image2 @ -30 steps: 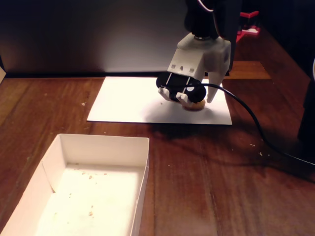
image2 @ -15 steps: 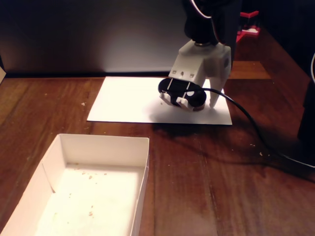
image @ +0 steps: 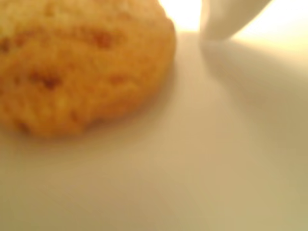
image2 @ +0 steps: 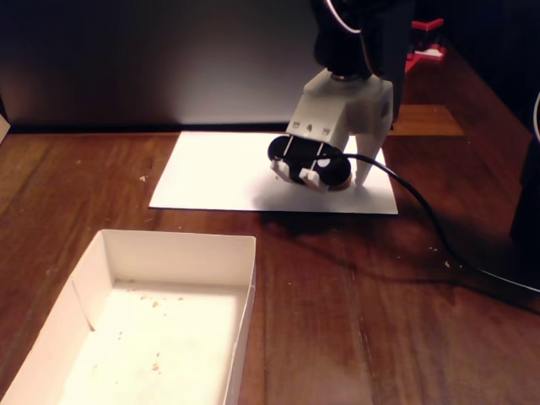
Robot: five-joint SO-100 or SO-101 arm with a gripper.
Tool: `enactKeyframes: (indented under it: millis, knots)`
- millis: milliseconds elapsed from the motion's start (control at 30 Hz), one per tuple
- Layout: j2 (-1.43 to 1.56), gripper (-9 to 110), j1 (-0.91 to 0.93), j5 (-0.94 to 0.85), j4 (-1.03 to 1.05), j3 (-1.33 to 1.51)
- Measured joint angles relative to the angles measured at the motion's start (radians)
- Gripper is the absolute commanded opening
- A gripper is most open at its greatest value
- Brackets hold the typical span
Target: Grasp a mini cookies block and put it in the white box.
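Writing: I read none.
Cookie: on paper.
Hand: down on paper; part open.
Box: on desk.

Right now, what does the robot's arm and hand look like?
The hand is white moulded plastic with pointed white fingers. A black rounded wrist camera sits on its front, and a black cable trails across the wooden table. The upper arm is dark.

Blurred and cut off by the wrist view's top and left edges: mini cookies block; hidden behind the gripper in the fixed view; jaws part open.
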Motion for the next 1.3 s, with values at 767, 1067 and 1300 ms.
enactKeyframes:
  millis: [767, 1067, 1300]
  knots:
    - [-0.014, 19, -0.008, 0.003, -0.029, -0.003]
    - [-0.014, 18, -0.008, 0.029, -0.057, -0.003]
    - [-0.014, 18, 0.002, 0.012, -0.057, -0.003]
